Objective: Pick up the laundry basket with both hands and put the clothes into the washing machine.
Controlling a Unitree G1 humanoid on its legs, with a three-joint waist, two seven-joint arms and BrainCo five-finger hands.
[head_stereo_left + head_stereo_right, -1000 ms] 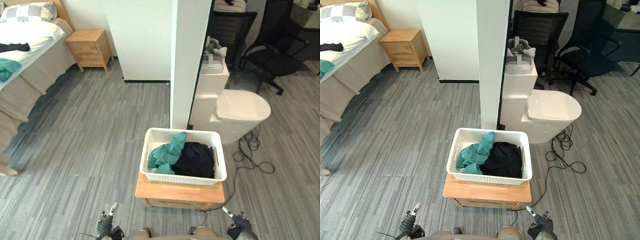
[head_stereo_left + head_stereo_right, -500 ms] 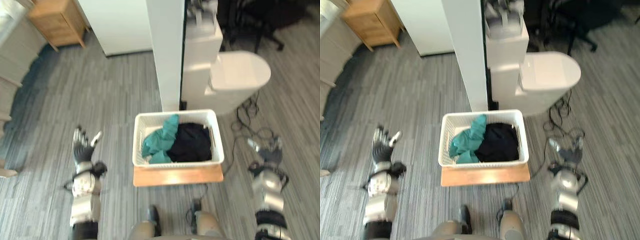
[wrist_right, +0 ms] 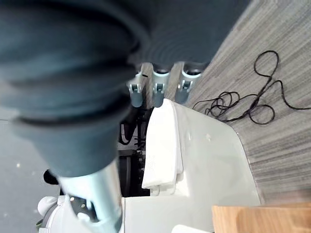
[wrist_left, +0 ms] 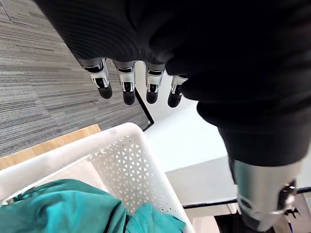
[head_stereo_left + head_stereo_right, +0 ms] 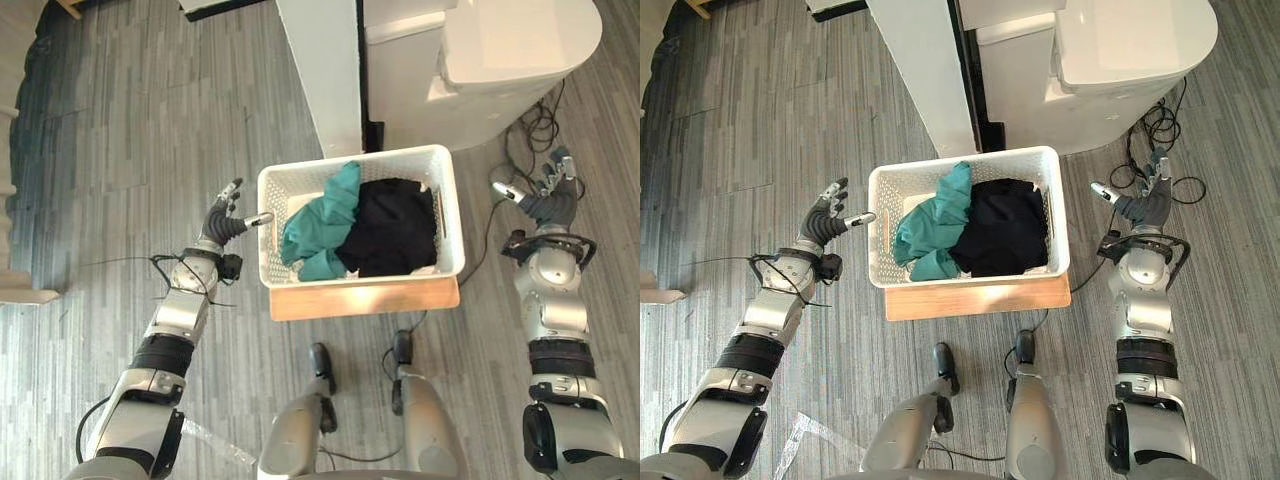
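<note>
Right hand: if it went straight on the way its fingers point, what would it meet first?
Likely the white unit ahead; the right hand points toward it, though depth is unclear.

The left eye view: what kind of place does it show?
Probably a home-style room with a bathroom corner: a white ceramic toilet stands on grey plank flooring, near a white perforated plastic laundry basket of clothes.

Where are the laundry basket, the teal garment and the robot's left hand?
laundry basket (image 5: 272,245): left eye view, on its left wall.
teal garment (image 5: 318,225): left eye view, middle of the cloth.
left hand (image 5: 219,226): left eye view, middle of the hand.
</note>
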